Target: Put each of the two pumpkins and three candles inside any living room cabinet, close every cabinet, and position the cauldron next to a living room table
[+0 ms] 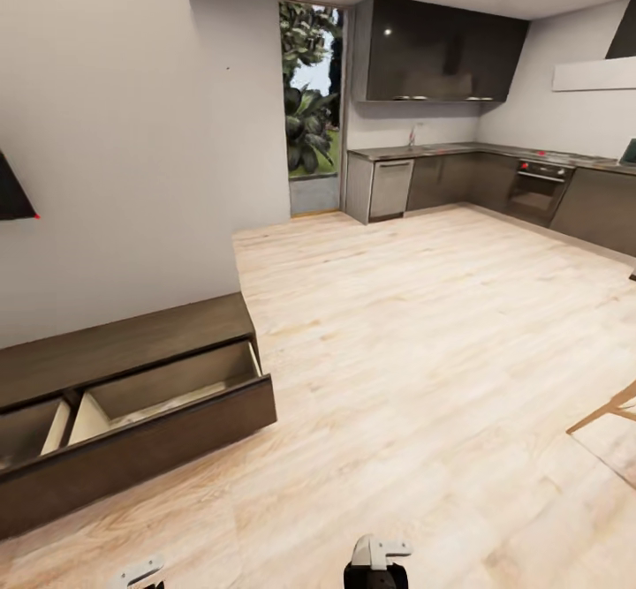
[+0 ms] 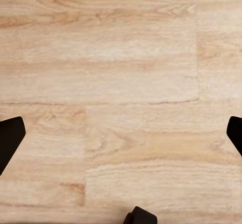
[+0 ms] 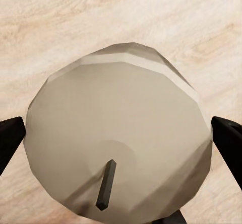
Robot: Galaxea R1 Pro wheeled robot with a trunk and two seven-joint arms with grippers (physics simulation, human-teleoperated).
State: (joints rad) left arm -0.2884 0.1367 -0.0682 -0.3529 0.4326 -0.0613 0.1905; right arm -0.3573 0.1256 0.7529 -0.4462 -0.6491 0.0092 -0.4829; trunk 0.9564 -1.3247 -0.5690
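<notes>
A pale whitish-grey candle (image 3: 116,128) with a short dark wick sits between the fingers of my right gripper (image 3: 121,143), which is shut on its sides, above the wooden floor. My left gripper (image 2: 121,138) is open, its dark fingertips (image 2: 10,138) spread wide over bare floorboards with nothing between them. The cabinet (image 1: 132,342), a long low dark-brown unit, stands against the wall at the left of the head view. One wide drawer (image 1: 168,390) is pulled out and shows a pale beige interior. Pumpkins, cauldron and table are out of view.
Light wooden floor (image 1: 397,351) stretches ahead to a dark kitchen (image 1: 459,174) with an oven at the back right. A tall window (image 1: 311,94) is beside it. A wooden chair leg (image 1: 609,408) pokes in at the right edge. My arm ends (image 1: 375,562) show at the bottom.
</notes>
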